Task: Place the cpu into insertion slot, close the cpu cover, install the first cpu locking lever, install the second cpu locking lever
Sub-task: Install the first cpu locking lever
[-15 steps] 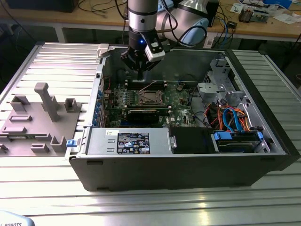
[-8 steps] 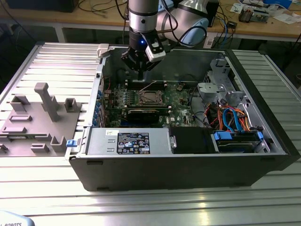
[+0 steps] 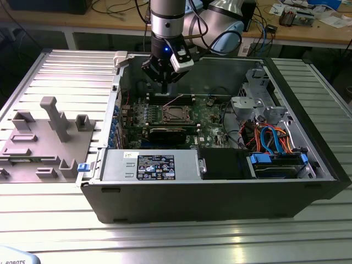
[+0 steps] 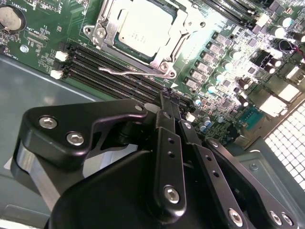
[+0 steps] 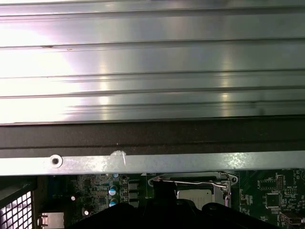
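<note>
Fingers [image 4: 167, 102] pressed together, empty — cpu [image 4: 143, 28] seated under cpu cover [image 4: 178, 26]; socket's far edge cut off.

- The cpu [image 4: 143, 26] is faced in pale, matt silvery metal.
- The cpu cover [image 4: 164, 57] is formed of bright, smooth metal.
- The gripper [image 4: 171, 107] is made of matt black metal, fastened with shiny steel screws.
- The motherboard [image 4: 43, 47] is coated in glossy green lacquer.
- The ribbed table [image 3: 308, 231] is finished in brushed, reflective aluminium.
- The computer case [image 3: 220, 201] is painted matt dark grey.
</note>
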`<state>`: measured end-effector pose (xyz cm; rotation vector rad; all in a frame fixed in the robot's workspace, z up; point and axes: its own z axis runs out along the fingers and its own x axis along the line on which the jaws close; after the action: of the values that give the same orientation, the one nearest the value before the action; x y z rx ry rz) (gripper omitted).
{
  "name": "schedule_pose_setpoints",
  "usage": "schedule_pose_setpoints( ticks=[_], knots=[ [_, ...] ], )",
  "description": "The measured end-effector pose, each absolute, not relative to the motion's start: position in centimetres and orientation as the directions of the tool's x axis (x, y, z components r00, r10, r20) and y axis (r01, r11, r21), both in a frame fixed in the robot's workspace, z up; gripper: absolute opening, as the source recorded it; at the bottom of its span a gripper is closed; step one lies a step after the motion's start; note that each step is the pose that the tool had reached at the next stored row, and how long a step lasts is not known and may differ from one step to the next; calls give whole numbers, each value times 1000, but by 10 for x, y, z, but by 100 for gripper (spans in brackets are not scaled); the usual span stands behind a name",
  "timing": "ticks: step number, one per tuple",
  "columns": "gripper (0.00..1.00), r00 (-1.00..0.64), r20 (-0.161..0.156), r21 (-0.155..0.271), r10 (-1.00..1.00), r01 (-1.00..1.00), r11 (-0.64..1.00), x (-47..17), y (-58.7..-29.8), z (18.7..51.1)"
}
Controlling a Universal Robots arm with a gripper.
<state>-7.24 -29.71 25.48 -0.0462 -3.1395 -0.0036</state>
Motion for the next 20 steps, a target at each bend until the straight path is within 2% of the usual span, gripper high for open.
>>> schedule_pose_setpoints(
  ticks=[20],
  knots=[
    [11, -1000, 2, 3, 29, 29, 1000, -72, -296, 248]
  ],
)
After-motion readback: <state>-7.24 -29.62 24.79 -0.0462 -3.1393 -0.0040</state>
